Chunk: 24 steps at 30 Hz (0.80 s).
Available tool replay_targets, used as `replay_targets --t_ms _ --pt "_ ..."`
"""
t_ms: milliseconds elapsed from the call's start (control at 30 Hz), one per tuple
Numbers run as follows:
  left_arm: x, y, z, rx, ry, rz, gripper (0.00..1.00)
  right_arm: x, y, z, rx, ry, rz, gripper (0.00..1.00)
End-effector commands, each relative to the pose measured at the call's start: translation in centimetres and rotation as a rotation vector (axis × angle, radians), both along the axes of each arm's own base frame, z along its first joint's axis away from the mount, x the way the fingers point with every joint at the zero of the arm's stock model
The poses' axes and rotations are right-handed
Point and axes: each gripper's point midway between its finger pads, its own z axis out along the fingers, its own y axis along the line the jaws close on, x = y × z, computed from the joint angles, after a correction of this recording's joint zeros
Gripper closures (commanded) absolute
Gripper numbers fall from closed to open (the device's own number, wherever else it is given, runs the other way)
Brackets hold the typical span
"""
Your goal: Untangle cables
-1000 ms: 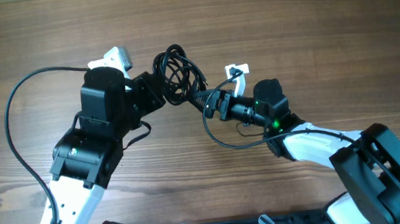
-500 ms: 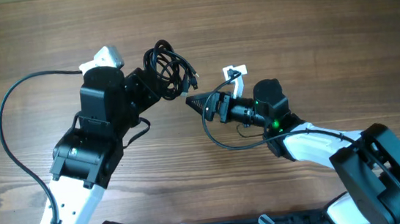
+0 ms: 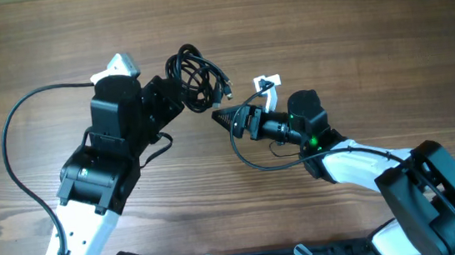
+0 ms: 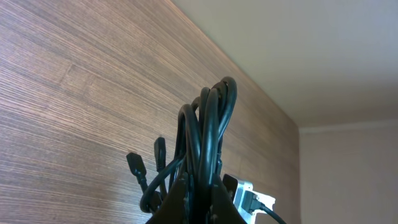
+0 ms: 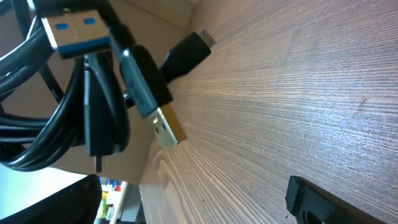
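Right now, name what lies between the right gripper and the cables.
Only bare table separates the right gripper from the cables, clearest overhead.

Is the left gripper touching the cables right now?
Touching. In the left wrist view the left gripper is shut on the cables, which rise from between its fingers.

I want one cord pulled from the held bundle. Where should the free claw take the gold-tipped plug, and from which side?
Probably the black body of the gold-tipped plug, just behind the metal. It sticks out of the cables toward the open right claw, so come from there, opposite the left claw.
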Motion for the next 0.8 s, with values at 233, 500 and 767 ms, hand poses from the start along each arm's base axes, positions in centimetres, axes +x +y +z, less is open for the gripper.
replay_targets --t_ms 233,500,767 --pt "-0.5 -1.1 0.8 0.013 -0.024 -0.087 0.96 1.2 -0.4 0.7 -0.003 -0.029 -0.066 0.03" --pt "-1.1 -2.1 0.9 -0.008 -0.023 -0.153 0.96 2.0 -0.9 0.6 -0.026 -0.055 -0.114 0.03" --pt "-1.4 -2.6 1.0 -0.026 -0.017 -0.184 0.96 3.6 -2.8 -0.1 -0.053 -0.039 -0.197 0.04"
